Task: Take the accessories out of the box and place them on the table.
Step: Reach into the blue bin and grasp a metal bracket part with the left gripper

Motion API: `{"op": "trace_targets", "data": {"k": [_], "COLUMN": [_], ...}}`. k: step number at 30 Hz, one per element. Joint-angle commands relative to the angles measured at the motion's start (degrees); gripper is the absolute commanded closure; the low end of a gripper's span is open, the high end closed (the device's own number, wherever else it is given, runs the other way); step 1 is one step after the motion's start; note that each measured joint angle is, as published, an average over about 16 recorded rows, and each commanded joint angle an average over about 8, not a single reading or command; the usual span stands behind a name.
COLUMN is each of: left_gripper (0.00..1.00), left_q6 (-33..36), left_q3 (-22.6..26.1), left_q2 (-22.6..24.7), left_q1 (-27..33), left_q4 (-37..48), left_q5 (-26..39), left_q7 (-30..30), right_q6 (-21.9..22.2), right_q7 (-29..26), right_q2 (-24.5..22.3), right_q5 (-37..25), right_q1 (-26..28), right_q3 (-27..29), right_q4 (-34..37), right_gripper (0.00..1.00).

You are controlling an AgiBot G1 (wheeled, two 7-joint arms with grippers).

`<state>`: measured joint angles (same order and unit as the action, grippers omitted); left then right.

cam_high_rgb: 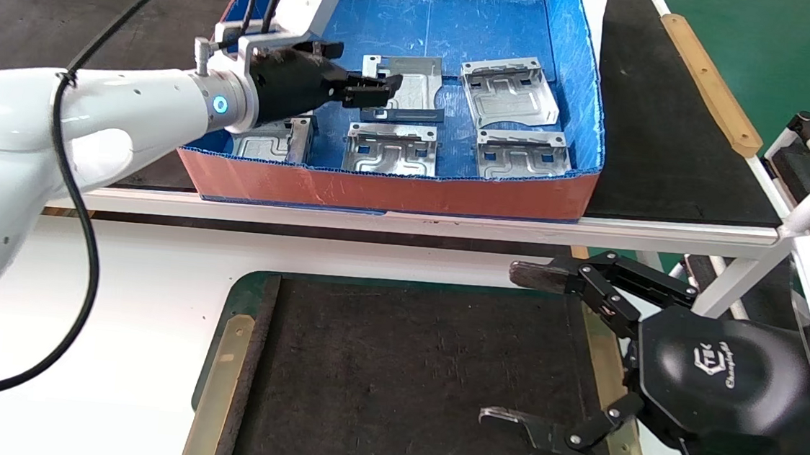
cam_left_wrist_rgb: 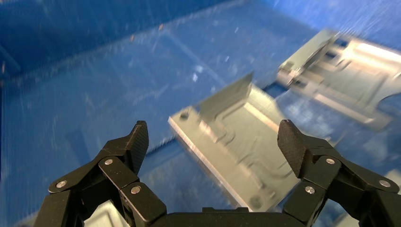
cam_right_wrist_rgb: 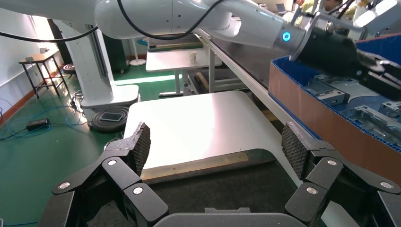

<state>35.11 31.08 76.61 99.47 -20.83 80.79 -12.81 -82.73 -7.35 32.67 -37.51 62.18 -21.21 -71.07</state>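
Observation:
The blue box (cam_high_rgb: 576, 74) with an orange-red front face stands on the black bench and holds several silver plates. My left gripper (cam_high_rgb: 380, 89) is open and empty just above the middle back plate (cam_high_rgb: 417, 76). In the left wrist view the gripper (cam_left_wrist_rgb: 213, 137) hangs over that plate (cam_left_wrist_rgb: 236, 142), not touching it, and another plate (cam_left_wrist_rgb: 345, 75) lies beyond. Other plates lie at the back right (cam_high_rgb: 508, 91), front right (cam_high_rgb: 523, 153) and front middle (cam_high_rgb: 391, 148). One at the front left (cam_high_rgb: 274, 141) is half hidden by my arm. My right gripper (cam_high_rgb: 504, 344) is open and empty above the table's dark mat (cam_high_rgb: 400, 379).
The white table (cam_high_rgb: 154, 294) lies in front of the bench, with tan strips (cam_high_rgb: 219, 379) beside the mat. A white rail (cam_high_rgb: 449, 224) runs along the bench's front edge. The right wrist view shows the mat (cam_right_wrist_rgb: 213, 189), the tabletop (cam_right_wrist_rgb: 198, 127) and the box's front (cam_right_wrist_rgb: 331, 123).

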Motion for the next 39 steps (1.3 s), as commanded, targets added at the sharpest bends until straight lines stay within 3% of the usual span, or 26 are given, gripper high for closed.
{"op": "trace_targets", "data": {"k": [1, 16, 17, 18, 20, 25, 27, 28, 39], "left_gripper": [0.00, 0.00, 0.04, 0.16, 0.41, 1.00, 1.00, 1.00, 1.00], "left_q6": [-1.00, -6.08, -6.45, -6.78, -7.27, -7.72, -7.62, -7.56, -7.02], "left_q3": [0.10, 6.38, 6.82, 7.20, 7.72, 8.11, 7.99, 7.93, 7.48], "left_q2": [0.72, 1.60, 1.64, 1.67, 1.72, 1.74, 1.72, 1.71, 1.66], "left_q1": [0.19, -0.75, -0.80, -0.85, -0.90, -0.96, -0.96, -0.96, -0.96], "left_q4": [1.36, 0.55, 0.42, 0.29, 0.12, -0.06, -0.07, -0.07, 0.06], "left_q5": [0.09, -2.81, -2.93, -3.06, -3.23, -3.43, -3.42, -3.41, -3.21], "left_q7": [0.54, -1.10, -1.23, -1.35, -1.49, -1.59, -1.57, -1.56, -1.45], "right_q6": [0.00, 0.00, 0.01, 0.01, 0.01, 0.02, 0.02, 0.02, 0.02], "right_q7": [0.00, 0.00, 0.00, 0.00, 0.00, 0.00, 0.00, 0.00, 0.00], "right_q2": [0.00, 0.00, 0.00, 0.00, 0.00, -0.01, -0.01, -0.01, -0.01], "right_q5": [0.00, 0.00, 0.00, 0.01, 0.01, 0.01, 0.01, 0.01, 0.01], "right_q1": [0.00, 0.00, 0.00, 0.00, -0.01, -0.01, -0.01, -0.01, -0.01], "right_q3": [0.00, 0.00, 0.00, 0.00, 0.00, 0.01, 0.01, 0.01, 0.01], "right_q4": [0.00, 0.00, 0.00, 0.01, 0.01, 0.02, 0.02, 0.02, 0.02], "right_gripper": [0.00, 0.00, 0.00, 0.00, 0.13, 0.75, 0.96, 1.00, 1.00]}}
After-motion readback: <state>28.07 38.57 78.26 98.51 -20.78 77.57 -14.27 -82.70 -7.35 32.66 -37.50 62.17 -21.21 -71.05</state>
